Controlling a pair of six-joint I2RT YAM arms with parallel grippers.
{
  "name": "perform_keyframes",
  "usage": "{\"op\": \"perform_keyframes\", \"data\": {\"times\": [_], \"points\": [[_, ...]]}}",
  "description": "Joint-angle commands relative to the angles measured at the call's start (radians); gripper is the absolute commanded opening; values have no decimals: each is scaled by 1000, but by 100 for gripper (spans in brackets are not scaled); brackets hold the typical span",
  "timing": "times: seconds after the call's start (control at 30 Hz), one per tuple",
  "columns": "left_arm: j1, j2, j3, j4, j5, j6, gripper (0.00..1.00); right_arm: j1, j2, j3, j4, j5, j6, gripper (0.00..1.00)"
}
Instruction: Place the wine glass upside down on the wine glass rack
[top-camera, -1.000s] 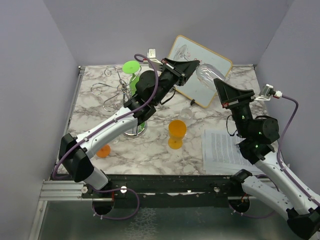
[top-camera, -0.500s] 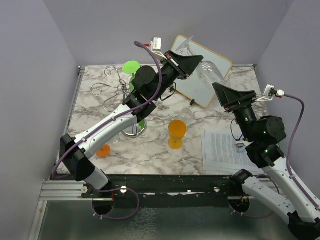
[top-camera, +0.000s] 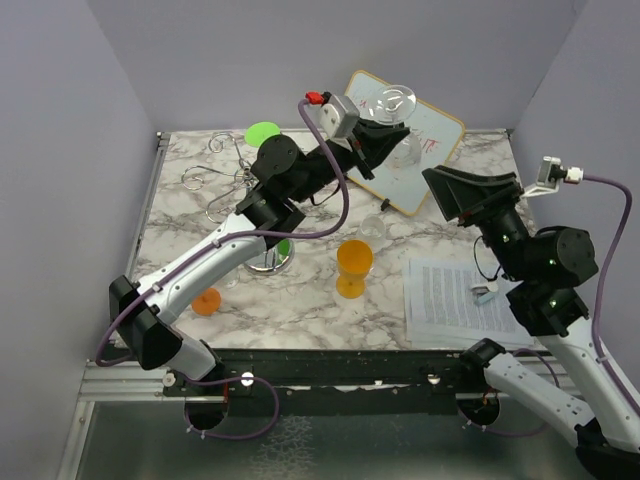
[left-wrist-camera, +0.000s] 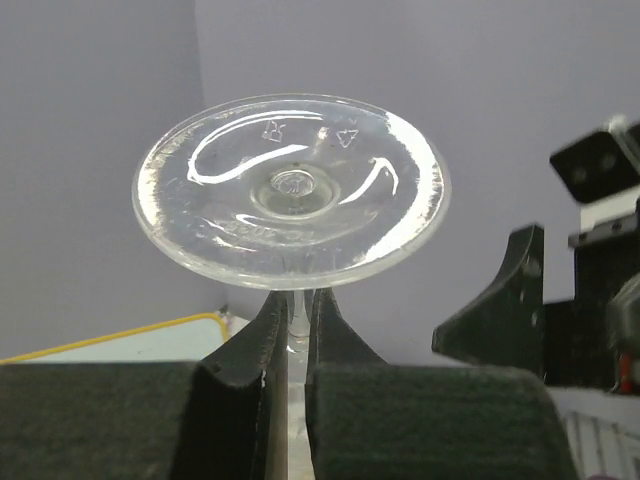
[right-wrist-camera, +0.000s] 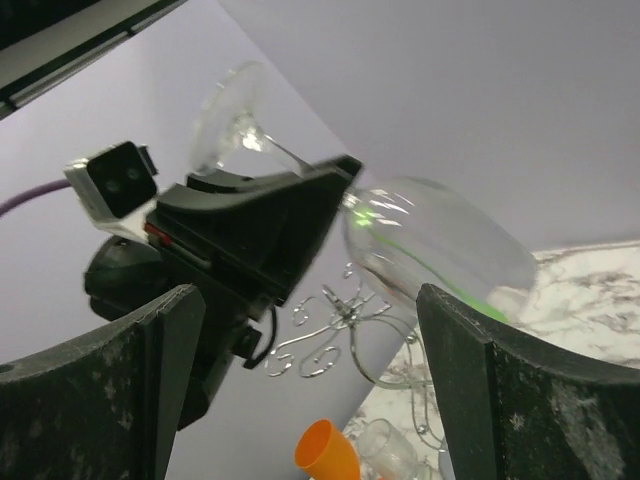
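Right gripper (top-camera: 437, 195) has let go — left gripper (left-wrist-camera: 293, 320) alone holds wine glass (left-wrist-camera: 290, 190).

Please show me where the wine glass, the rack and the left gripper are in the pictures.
wine glass (left-wrist-camera: 290, 190), left wrist view, centre of its foot.
rack (top-camera: 268, 264), top view, its round base.
left gripper (left-wrist-camera: 295, 322), left wrist view, between its fingertips.
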Motion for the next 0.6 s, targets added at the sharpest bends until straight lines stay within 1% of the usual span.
{"op": "perform_keyframes", "data": {"times": [0.0,0.1,0.27,0.37,0.43,0.57], "points": [[-5,-59,-52,39,124,285,0,1,79,125,18,-204,-17,91],[-6,-75,-85,39,139,349,0,2,125,177,0,-238,43,89],[-5,-91,-127,37,155,418,0,1,199,276,-90,-222,132,82],[-5,-101,-141,36,165,442,0,1,244,347,-185,-202,157,75],[-5,-106,-150,33,162,461,0,1,268,379,-236,-190,174,68],[-5,-113,-165,29,156,485,0,0,297,405,-300,-167,200,56]]}}
